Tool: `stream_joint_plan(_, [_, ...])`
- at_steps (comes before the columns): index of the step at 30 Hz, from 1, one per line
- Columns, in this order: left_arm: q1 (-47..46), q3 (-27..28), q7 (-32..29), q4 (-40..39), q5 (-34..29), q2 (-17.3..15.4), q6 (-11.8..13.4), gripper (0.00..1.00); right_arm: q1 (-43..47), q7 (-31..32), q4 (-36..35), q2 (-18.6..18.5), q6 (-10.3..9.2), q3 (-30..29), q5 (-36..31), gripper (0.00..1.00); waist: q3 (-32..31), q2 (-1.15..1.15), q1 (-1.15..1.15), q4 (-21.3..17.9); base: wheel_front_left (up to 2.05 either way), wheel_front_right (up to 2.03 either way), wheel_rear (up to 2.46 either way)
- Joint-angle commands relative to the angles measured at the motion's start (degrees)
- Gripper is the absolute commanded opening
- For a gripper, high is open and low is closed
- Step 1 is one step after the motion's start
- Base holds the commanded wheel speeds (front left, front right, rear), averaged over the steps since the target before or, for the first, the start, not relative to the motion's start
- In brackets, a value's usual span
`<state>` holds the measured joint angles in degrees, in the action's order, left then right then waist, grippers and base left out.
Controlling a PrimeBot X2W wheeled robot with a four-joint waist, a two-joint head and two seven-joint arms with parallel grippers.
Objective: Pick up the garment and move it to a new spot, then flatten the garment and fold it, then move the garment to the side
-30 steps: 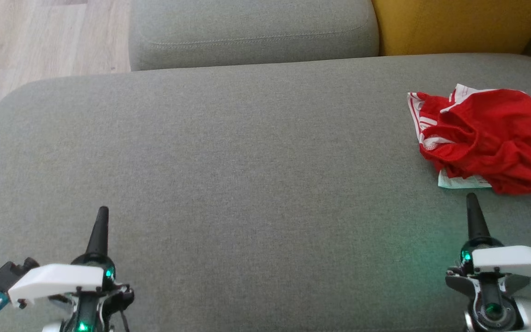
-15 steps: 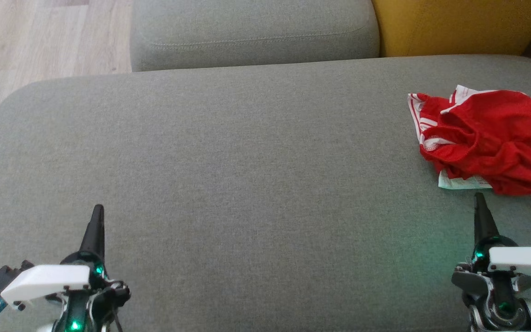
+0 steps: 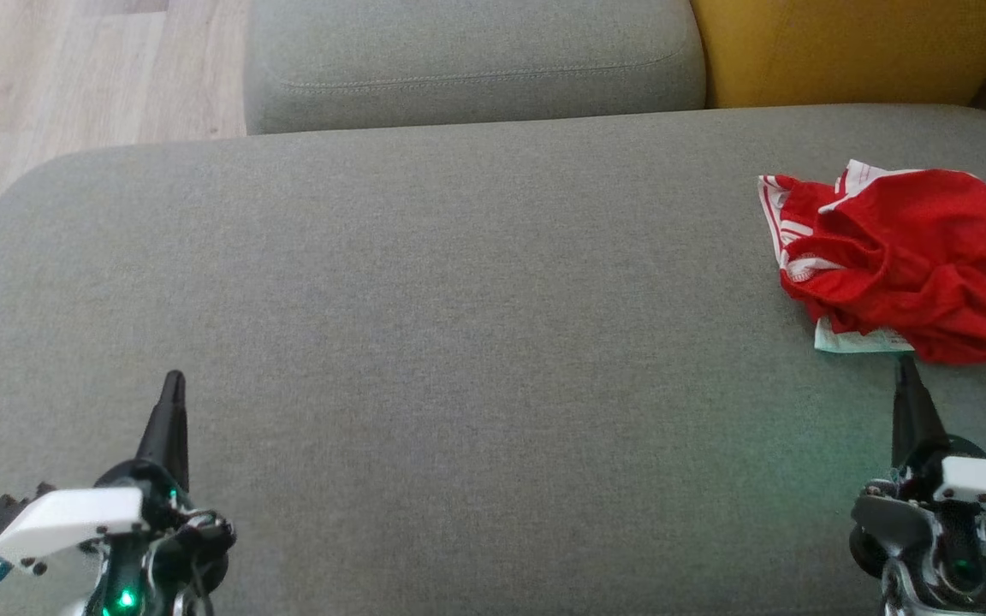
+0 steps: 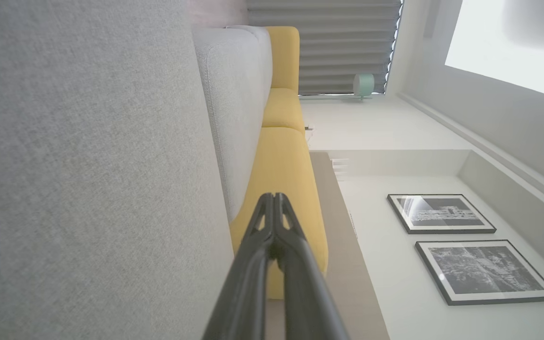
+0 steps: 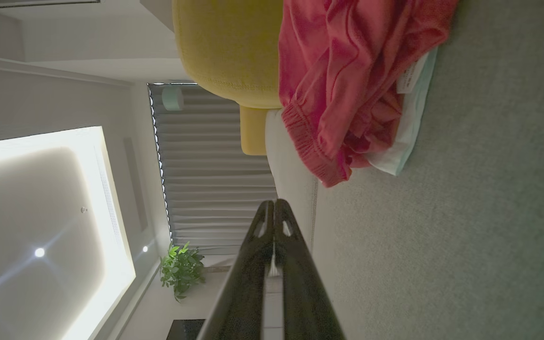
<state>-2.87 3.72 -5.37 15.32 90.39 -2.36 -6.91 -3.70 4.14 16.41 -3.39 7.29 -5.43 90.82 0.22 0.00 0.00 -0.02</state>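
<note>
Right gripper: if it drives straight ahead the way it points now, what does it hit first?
Likely the near edge of the crumpled red garment, by its white tag, just ahead of the right gripper. Height is unclear; it might skim over.

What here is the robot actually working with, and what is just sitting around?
For the job: crumpled red garment with white-striped trim; left gripper, shut; right gripper, shut.
Just lying about: grey fabric sofa seat; yellow cushion; framed black-and-white pictures; green potted plant.
</note>
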Motion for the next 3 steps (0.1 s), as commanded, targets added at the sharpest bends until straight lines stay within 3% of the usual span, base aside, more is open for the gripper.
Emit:
stream_joint_plan(1, [-3.2, 2.2, -0.5, -1.4, 1.3, -0.9, -0.5, 0.00, -2.3, 0.7, -2.4, -0.7, 0.20, 0.8, 1.7, 0.00, 0.0, 0.00, 0.00, 0.0, 0.00, 0.00, 0.00])
stream_joint_plan(3, [-3.3, 2.3, -0.7, -1.3, 2.2, -0.9, -0.6, 0.00, -2.3, 1.0, -2.5, -0.7, 0.20, 0.6, 2.8, 0.00, 0.0, 0.00, 0.00, 0.0, 0.00, 0.00, 0.00])
